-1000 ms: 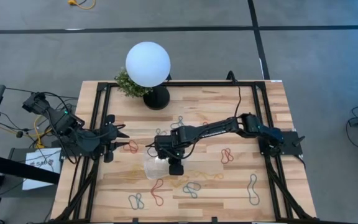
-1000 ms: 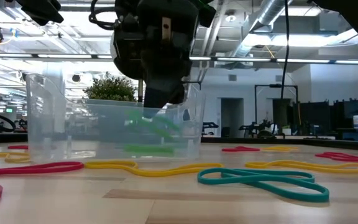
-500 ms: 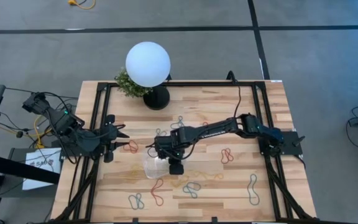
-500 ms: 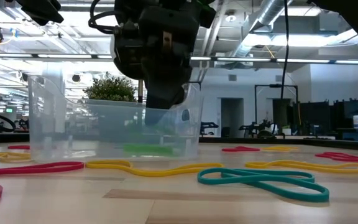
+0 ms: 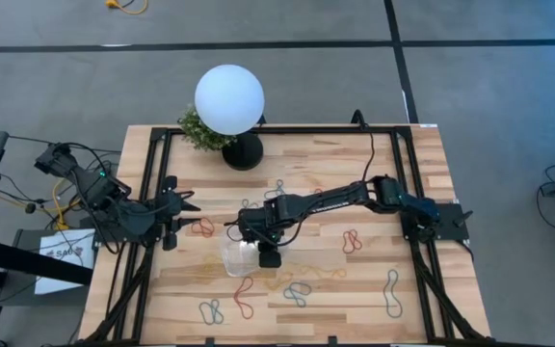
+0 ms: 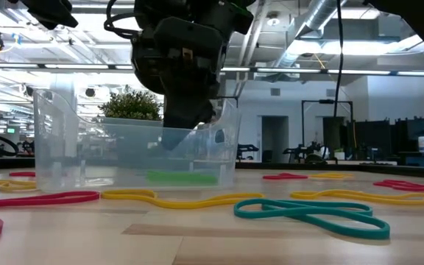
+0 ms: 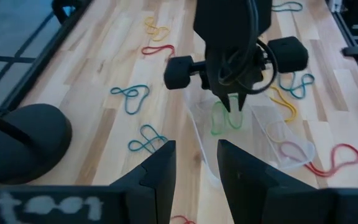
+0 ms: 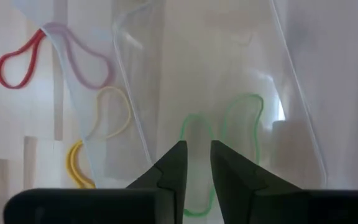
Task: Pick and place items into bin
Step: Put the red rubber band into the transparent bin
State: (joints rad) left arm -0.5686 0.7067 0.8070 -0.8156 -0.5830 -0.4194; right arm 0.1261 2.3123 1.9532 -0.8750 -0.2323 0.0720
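Note:
The clear bin [image 5: 239,258] stands near the table's middle; its wall shows in the low view [image 6: 57,140]. A green loop [image 8: 241,118] lies flat on the bin's floor, as the low view [image 6: 182,177] and the left wrist view [image 7: 225,118] also show. My right gripper [image 8: 197,163] points down over the bin [image 5: 256,241], its fingers slightly apart and empty, above the loop. My left gripper [image 7: 194,168] is open and empty at the table's left edge [image 5: 186,214]. Several coloured loops lie on the wood around the bin.
A white globe lamp [image 5: 229,99] and a small plant [image 5: 198,130] stand at the far edge. Loose loops lie about: red [image 5: 203,226], red [image 5: 353,240], blue [image 5: 297,292], grey-blue [image 5: 391,289]. A teal one [image 6: 311,213] and a yellow one [image 6: 182,199] lie near the bin's front.
A green loop that hung blurred below my right gripper inside the bin has dropped, and it now lies flat on the bin's floor. My right gripper stays above the bin.

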